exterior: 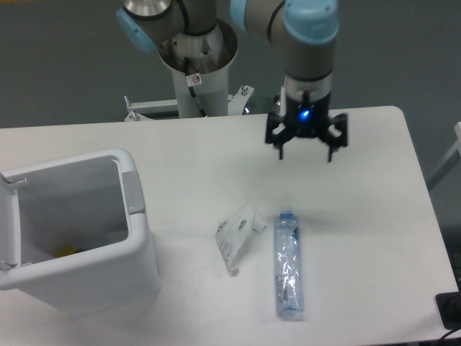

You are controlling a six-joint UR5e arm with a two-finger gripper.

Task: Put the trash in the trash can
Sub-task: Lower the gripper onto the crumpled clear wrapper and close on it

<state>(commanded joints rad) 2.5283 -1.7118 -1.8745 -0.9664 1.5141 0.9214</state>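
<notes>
Fixed camera, single view. Your gripper hangs above the far part of the table, fingers spread wide and released, nothing between them; a blue light glows on the wrist just above.

Writing: the wrapper carries small dark print, too fine to read. The bottle shows no legible label. A small red-and-white sticker sits on the robot's base column; its text cannot be made out.

Positions from the fingers: the bottle lies flat on the table, nearer the camera than the fingertips and roughly in line with them, blue cap end pointing toward the gripper. The wrapper lies just beside the bottle, on its side toward the bin, not touching it. The bin stands well apart from the fingers, at the near corner, open top up, grey tab facing the wrapper. Something yellow shows inside.

Edges: bare tabletop lies between fingers and bottle; the bottle's lower end is near the table's front edge.
</notes>
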